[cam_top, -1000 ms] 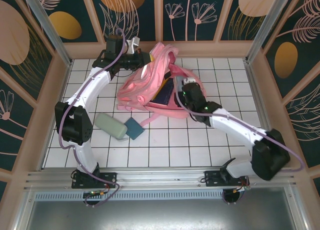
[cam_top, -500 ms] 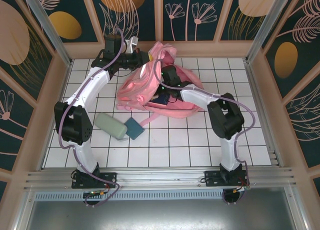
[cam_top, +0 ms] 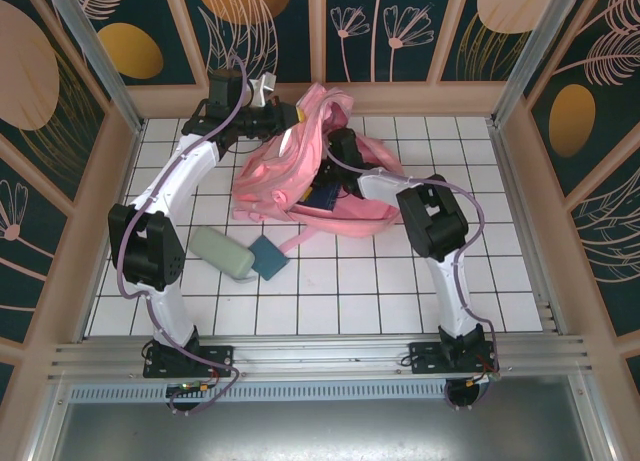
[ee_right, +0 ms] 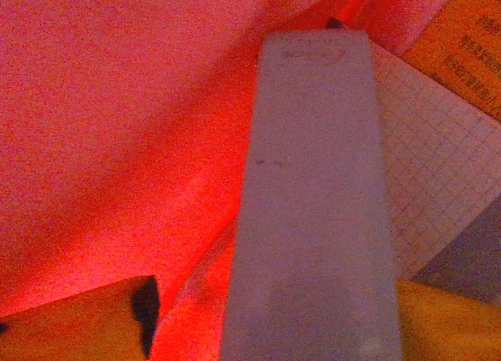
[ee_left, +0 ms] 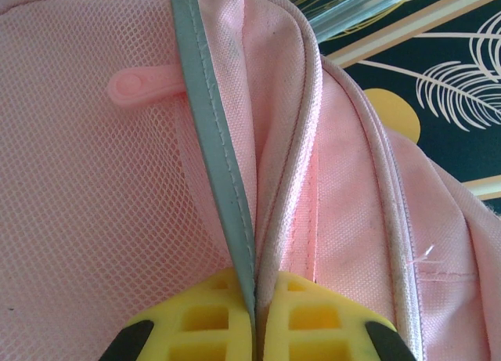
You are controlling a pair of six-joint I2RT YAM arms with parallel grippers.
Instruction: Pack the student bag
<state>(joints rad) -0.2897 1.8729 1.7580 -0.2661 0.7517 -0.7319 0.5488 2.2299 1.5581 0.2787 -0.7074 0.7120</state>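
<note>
Folding sharply since a second ago, the right arm has drawn its elbow in from the lower right of the overhead frame to the centre, and the right tool (ee_right: 274, 322) now sits inside the student bag (cam_top: 275, 171). Nearest the arm bases, a green pouch (cam_top: 222, 251) and a teal block (cam_top: 268, 257) lie touching on the white-tiled tabletop (cam_top: 350, 291), left of centre. Just beyond them the pink bag slumps in the upper middle of the frame, its mouth agape. Inside it, the wrist view shows the right tool released: a pale box (ee_right: 313, 181) stands between its yellow fingers (ee_right: 78, 322), with pink lining visible between the box and the lower-left finger. Squared paper (ee_right: 423, 157) lies to the right of the box. Farthest back, the left tool (ee_left: 254, 322) is clenched on the bag's grey strip (ee_left: 211, 142), beside pink mesh (ee_left: 86, 189), at the bag's far rim.
</note>
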